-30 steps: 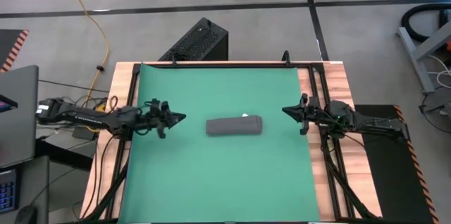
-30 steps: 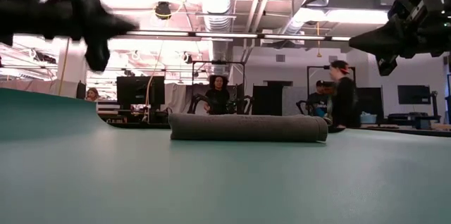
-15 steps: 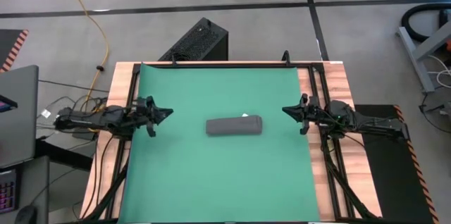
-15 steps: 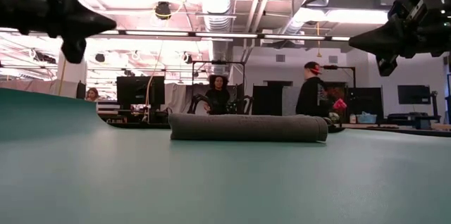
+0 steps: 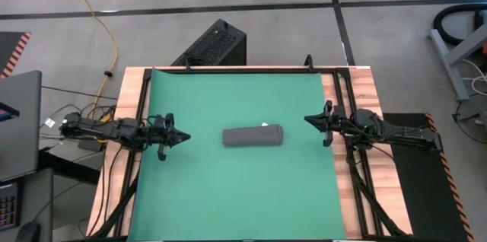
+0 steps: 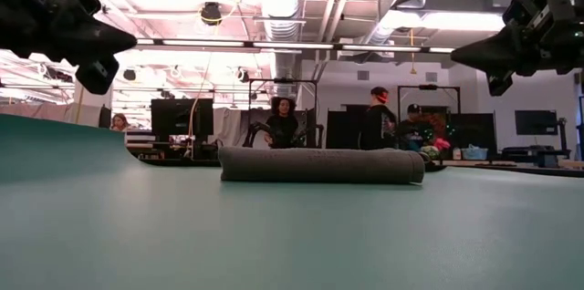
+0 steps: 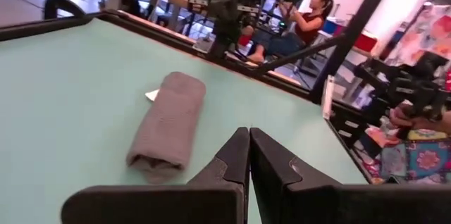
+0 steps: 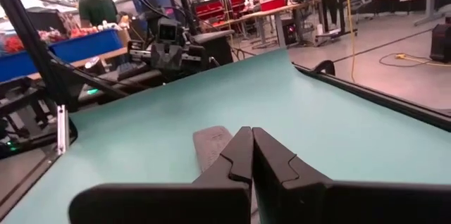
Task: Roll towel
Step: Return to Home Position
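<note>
The dark grey towel (image 5: 253, 135) lies rolled up in the middle of the green mat (image 5: 236, 196), its length running left to right, resting on its underside. It also shows in the low view (image 6: 321, 165), the left wrist view (image 7: 169, 124) and the right wrist view (image 8: 210, 145). A small white tag (image 5: 264, 125) sticks out at its far edge. My left gripper (image 5: 186, 136) is shut and empty above the mat's left edge. My right gripper (image 5: 307, 119) is shut and empty above the mat's right edge.
The mat covers most of the wooden table (image 5: 358, 82). Black frame rails (image 5: 346, 105) run along both sides of the table. A black box (image 5: 213, 44) stands on the floor beyond the far edge. People move in the room behind the table.
My left gripper has drawn back toward the table's left edge, away from the rolled towel, and then come slightly toward the near edge. The towel and my right gripper have kept still.
</note>
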